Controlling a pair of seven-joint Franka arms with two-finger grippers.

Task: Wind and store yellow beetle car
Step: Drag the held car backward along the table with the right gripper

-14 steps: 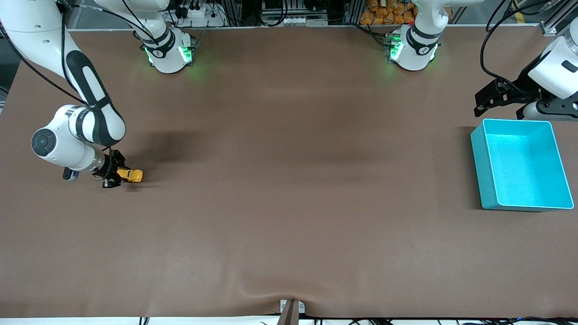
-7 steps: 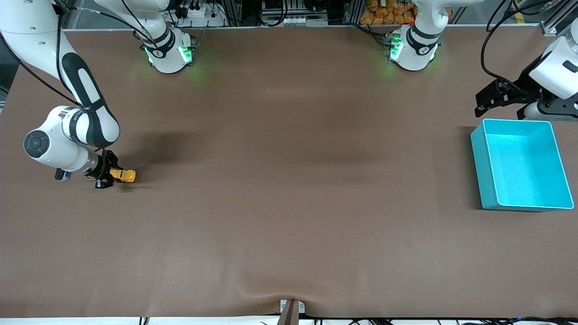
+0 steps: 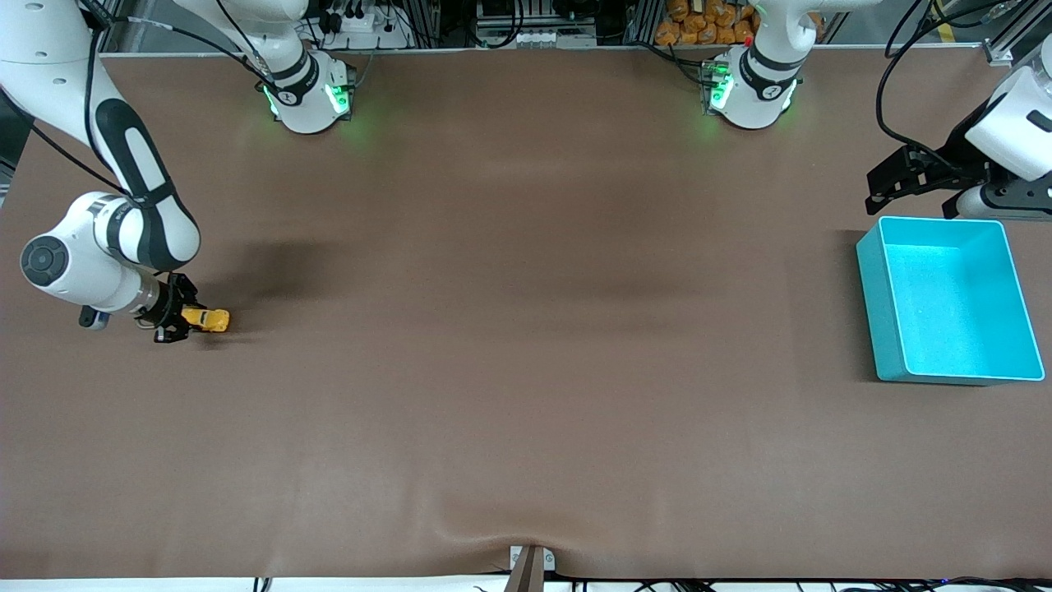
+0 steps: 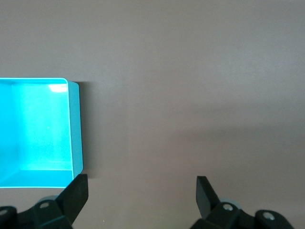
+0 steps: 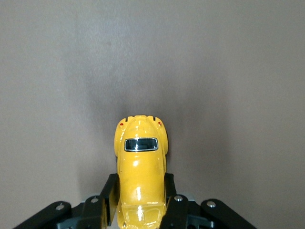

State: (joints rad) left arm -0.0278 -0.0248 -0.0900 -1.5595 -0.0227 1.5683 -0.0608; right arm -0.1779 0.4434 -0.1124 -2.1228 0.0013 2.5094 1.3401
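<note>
The right wrist view shows the right gripper point(image 5: 141, 210) with its two black fingers point(image 5: 108, 202) pressed against the sides of the yellow beetle car point(image 5: 141, 174), which points away from the wrist over bare brown table point(image 5: 228, 71); one dark window sits in the car's roof, and two small red dots mark its end. In the front view the same car point(image 3: 205, 319) is only a small yellow shape at the right arm's end of the table, low against the surface, with the right gripper point(image 3: 179, 316) clamped on it and its shadow beside it. Whether the wheels touch the table cannot be told.

The left wrist view shows the left gripper point(image 4: 140, 191) with fingers point(image 4: 205, 191) spread wide and holding nothing, above the table just beside a corner of the turquoise bin point(image 4: 76, 129). In the front view the left gripper point(image 3: 900, 177) waits above the table beside the bin point(image 3: 875, 304), toward the bases. The bin's inside shows only its own turquoise floor.

No writing can be read on the car or the bin.
</note>
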